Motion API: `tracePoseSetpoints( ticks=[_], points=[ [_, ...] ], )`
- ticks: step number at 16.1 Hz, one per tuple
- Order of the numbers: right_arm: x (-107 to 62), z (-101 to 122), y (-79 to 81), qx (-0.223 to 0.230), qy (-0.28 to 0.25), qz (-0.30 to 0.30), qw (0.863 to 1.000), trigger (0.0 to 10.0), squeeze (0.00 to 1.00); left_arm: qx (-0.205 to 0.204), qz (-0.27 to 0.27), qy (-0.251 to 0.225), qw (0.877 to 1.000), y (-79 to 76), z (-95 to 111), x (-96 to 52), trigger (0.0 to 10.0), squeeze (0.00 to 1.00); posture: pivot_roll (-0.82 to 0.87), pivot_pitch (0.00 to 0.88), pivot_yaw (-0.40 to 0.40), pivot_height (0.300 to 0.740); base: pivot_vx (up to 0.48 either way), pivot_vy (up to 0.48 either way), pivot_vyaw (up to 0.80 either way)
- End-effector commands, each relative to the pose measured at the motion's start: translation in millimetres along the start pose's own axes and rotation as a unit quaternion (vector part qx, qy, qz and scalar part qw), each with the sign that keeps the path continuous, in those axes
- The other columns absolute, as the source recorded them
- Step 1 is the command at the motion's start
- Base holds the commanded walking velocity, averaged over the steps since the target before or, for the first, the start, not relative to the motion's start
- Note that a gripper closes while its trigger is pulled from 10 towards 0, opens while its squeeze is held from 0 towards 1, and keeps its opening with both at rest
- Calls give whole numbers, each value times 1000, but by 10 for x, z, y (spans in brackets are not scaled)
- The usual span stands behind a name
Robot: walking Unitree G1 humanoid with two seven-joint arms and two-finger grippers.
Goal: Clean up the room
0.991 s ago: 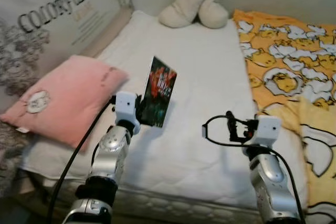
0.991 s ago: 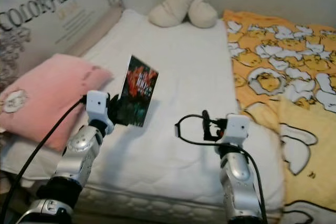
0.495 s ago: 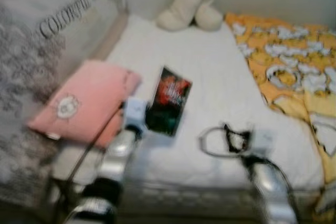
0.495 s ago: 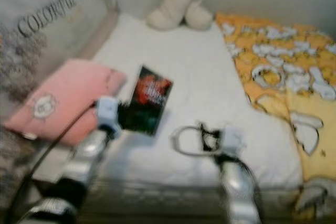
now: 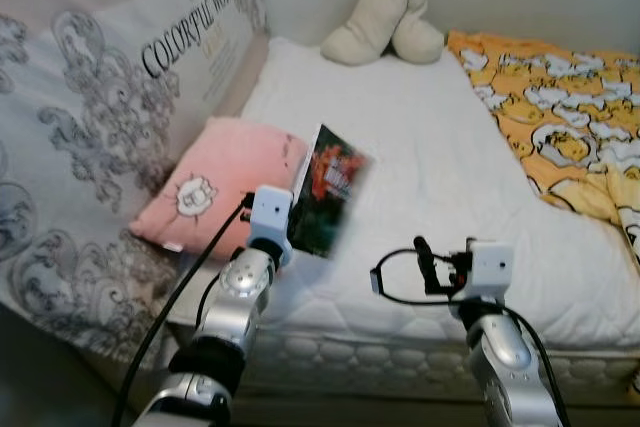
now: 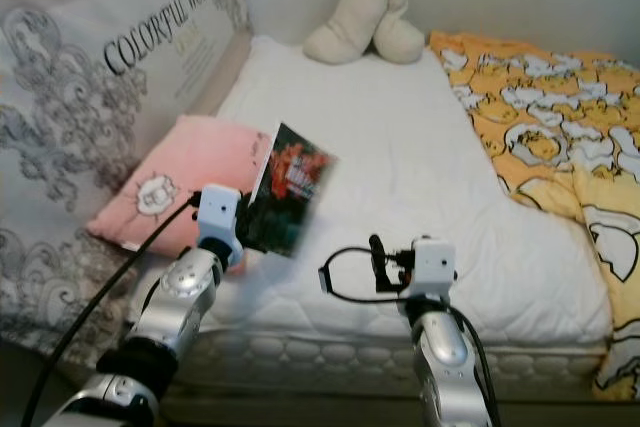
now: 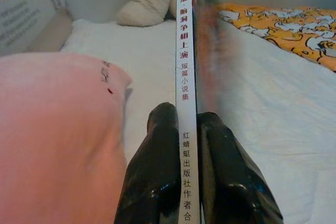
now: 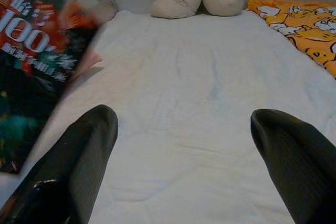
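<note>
Left gripper point(image 7: 188, 129) clamps upright book point(image 5: 327, 193); right gripper point(image 8: 184, 129) apparently spread.

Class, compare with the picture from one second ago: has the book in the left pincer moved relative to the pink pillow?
Yes. The book, clamped in the left pincer, now overlaps the pink pillow's near corner; earlier it was apart, over the white mattress. The camera shifted too.
</note>
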State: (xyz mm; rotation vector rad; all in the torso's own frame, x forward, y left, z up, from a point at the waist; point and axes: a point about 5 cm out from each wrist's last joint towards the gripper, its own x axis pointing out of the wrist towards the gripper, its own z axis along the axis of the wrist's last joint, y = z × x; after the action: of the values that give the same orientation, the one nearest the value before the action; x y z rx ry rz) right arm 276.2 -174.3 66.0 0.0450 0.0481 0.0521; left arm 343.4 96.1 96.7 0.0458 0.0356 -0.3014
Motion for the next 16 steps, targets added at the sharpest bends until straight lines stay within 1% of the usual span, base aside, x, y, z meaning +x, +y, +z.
tracePoseSetpoints(
  ticks=[1,3,5,6,7,9,10,11,12,13,14,15,16],
  points=[
    [-14,26,-36,-8,-4,-1,1000,10000,0,3,0,-31,999,-31,157,76,10000,0,68,0,15,740,461,0,0],
    [-38,7,-23,-12,1,6,1000,10000,0,-6,8,-26,1000,-3,156,89,10000,0,65,0,14,740,471,0,0],
    [-84,-6,-26,-16,5,11,1000,10000,0,-16,11,-26,999,-14,170,102,10000,0,56,0,3,740,480,0,0],
    [-110,-14,-29,-19,9,15,1000,10000,0,-22,1,-28,999,-62,185,116,10000,0,53,0,-2,740,480,0,0],
    [-146,-21,-39,-21,11,18,1000,10000,0,-20,-7,-33,999,-120,206,126,10000,0,43,0,-10,740,480,0,0],
    [-224,-20,-65,-28,17,22,999,10000,0,-3,-37,-47,998,-282,286,184,10000,0,21,30,-28,740,480,0,0],
    [-339,-14,-106,-37,29,32,998,10000,0,-33,-84,-8,996,-489,298,300,10000,0,-10,75,-56,740,0,0,0],
    [-415,-12,-140,-47,38,37,997,10000,0,-81,-105,20,991,-580,301,352,10000,0,-34,102,-71,740,0,0,0],
    [-473,8,-173,-51,40,39,997,10000,0,-107,-117,36,987,-645,299,368,10000,0,-59,135,-92,740,0,0,0],
    [-567,27,-213,-58,49,43,996,10000,0,-165,-129,71,975,-714,263,389,10000,0,-88,169,-119,740,0,0,0],
    [-673,33,-240,-65,66,49,994,10000,0,-239,-121,124,955,-745,142,376,10000,0,-114,199,-140,740,0,0,0],
    [-777,33,-251,-71,82,58,992,10000,0,-292,-82,178,936,-716,-55,307,10000,0,-132,218,-160,740,0,0,0],
    [-866,27,-243,-72,96,65,991,10000,0,-292,-32,208,933,-590,-236,226,10000,0,-149,236,-171,740,0,0,0]
  ],
)
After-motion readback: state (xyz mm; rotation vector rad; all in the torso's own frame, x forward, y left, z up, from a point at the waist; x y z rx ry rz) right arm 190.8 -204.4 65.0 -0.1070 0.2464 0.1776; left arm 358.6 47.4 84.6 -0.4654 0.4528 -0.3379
